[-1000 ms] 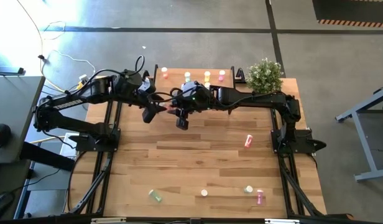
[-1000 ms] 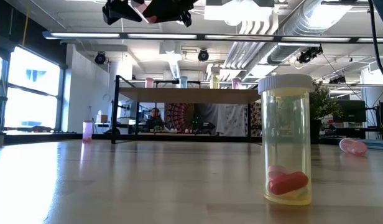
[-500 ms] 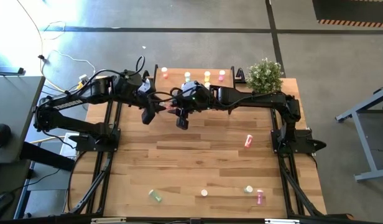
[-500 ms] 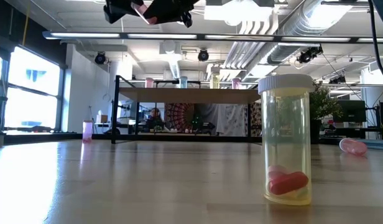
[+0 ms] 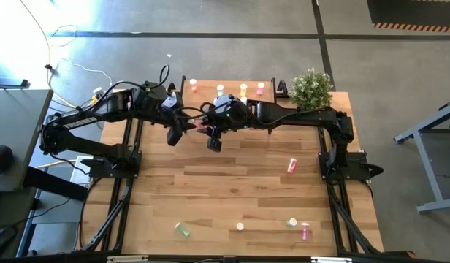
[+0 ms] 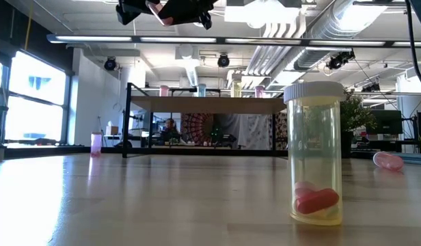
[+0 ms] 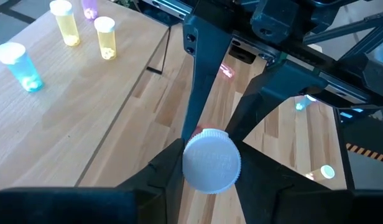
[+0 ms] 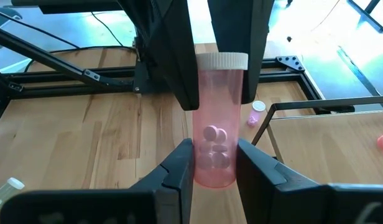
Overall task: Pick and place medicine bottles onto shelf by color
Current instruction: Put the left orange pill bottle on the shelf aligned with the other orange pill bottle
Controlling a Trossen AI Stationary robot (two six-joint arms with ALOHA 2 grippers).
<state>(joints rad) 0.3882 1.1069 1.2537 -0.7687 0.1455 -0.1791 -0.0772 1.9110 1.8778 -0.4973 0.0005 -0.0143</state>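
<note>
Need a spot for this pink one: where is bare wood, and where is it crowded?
Bare: the wide tabletop between the two claws, left claw and right claw, and the near-edge bottles. Crowded: the shelf by the plant, already holding bottles.

I see a brightly lit workspace. In the high view, strong glare whitens the floor beyond the table (image 5: 239,183), on the left arm's side. In the low view, ceiling lights and big windows (image 6: 33,102) shine behind the table; the near bottle (image 6: 314,154) is crisp, the table's nearest surface soft. Daylight washes out the floor behind the pink bottle (image 8: 215,140) in the right wrist view. Shadows are faint.
</note>
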